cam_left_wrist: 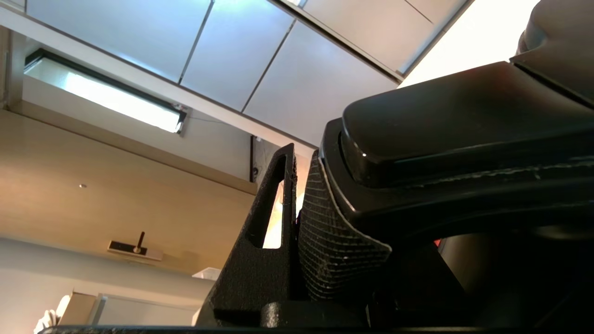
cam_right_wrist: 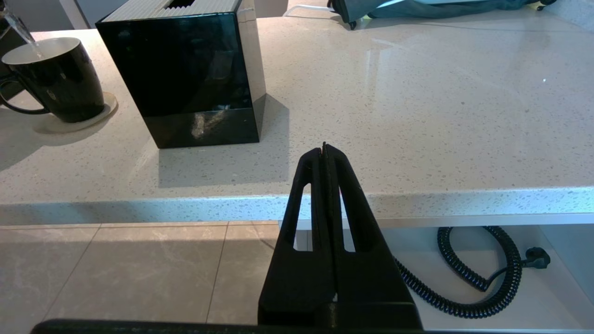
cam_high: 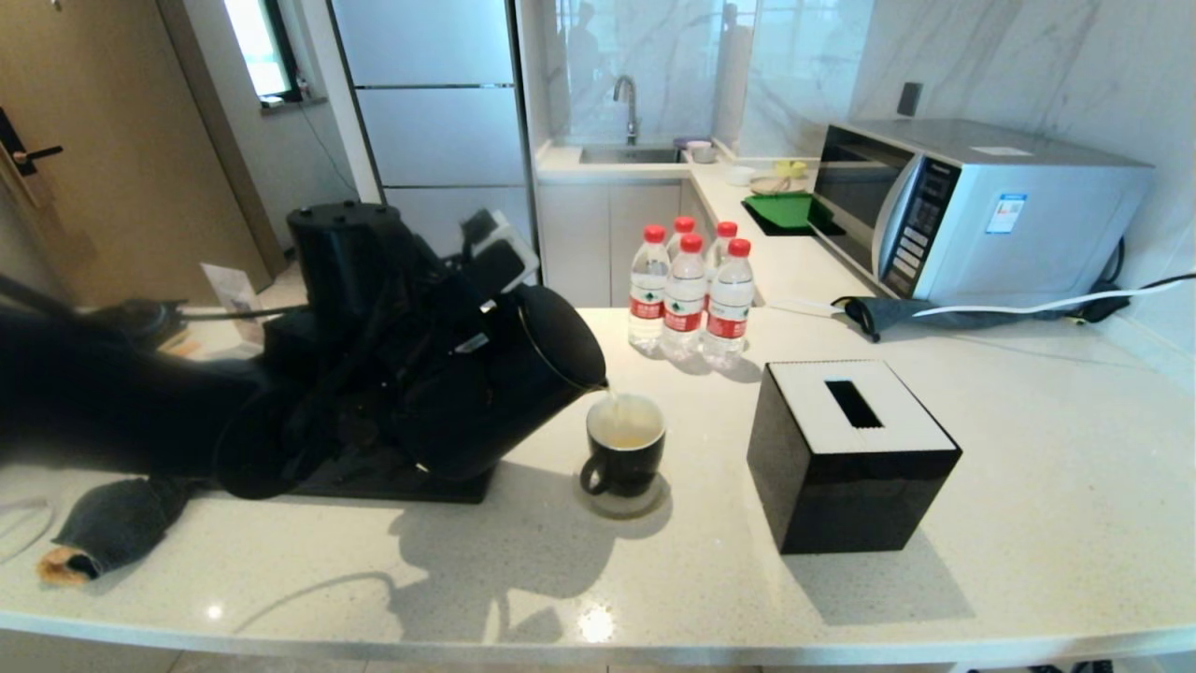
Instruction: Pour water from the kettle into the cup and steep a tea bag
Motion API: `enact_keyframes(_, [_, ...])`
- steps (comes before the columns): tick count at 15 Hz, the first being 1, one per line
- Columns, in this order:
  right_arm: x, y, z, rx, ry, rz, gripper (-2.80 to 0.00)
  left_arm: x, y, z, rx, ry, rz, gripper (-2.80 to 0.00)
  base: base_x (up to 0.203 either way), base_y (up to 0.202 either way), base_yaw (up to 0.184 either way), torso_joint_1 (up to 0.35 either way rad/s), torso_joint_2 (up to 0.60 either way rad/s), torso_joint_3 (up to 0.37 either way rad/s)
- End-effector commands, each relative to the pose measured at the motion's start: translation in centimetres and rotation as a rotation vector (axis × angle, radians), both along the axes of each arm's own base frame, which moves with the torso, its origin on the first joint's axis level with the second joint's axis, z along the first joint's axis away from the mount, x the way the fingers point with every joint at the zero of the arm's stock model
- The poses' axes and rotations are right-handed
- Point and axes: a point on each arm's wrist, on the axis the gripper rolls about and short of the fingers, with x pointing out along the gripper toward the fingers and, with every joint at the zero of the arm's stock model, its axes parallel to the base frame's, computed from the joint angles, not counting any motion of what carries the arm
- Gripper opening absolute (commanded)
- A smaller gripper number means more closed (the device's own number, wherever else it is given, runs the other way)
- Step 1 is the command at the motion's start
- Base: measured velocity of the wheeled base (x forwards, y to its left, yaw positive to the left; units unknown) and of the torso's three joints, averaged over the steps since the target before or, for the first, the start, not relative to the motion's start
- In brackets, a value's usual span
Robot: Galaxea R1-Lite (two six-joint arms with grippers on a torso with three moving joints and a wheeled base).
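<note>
One thin stream of water (cam_high: 612,404) is running from the spout of the kettle (cam_high: 509,379) into the cup (cam_high: 624,453). The left gripper (cam_high: 467,313) is clamping the kettle's handle, holding the kettle tilted with its spout just above the cup's rim; in the left wrist view one ribbed finger pad (cam_left_wrist: 334,241) is pressing against the handle. The cup is sitting on a round coaster (cam_high: 624,505) on the counter (cam_high: 981,467), its white inside partly filled with pale liquid, its handle facing left. A black box (cam_high: 846,458) is standing beside the cup on the right, and red-capped bottles (cam_high: 687,294) are standing behind it. The right gripper (cam_right_wrist: 325,153) is held level near the counter's front edge, its fingers pressed together on nothing.
</note>
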Motion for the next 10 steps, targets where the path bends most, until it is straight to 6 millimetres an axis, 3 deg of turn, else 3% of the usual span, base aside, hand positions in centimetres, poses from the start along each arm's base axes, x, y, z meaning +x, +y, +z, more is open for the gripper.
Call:
enact_keyframes(1, [0.0,0.0,0.02,-0.001,-0.001,0.0,-2.8,-0.09,-0.09,0.11,0.002,-0.005,-0.001,-2.8,0.0,0.0,0.0,0.0,0.0,0.0])
enact_keyframes(10, [0.0,0.0,0.02,-0.001,-0.001,0.0,-2.8,-0.37,-0.42,0.15,0.006,-0.001,-0.013,-2.8,0.0,0.0,0.0,0.0,0.0,0.0])
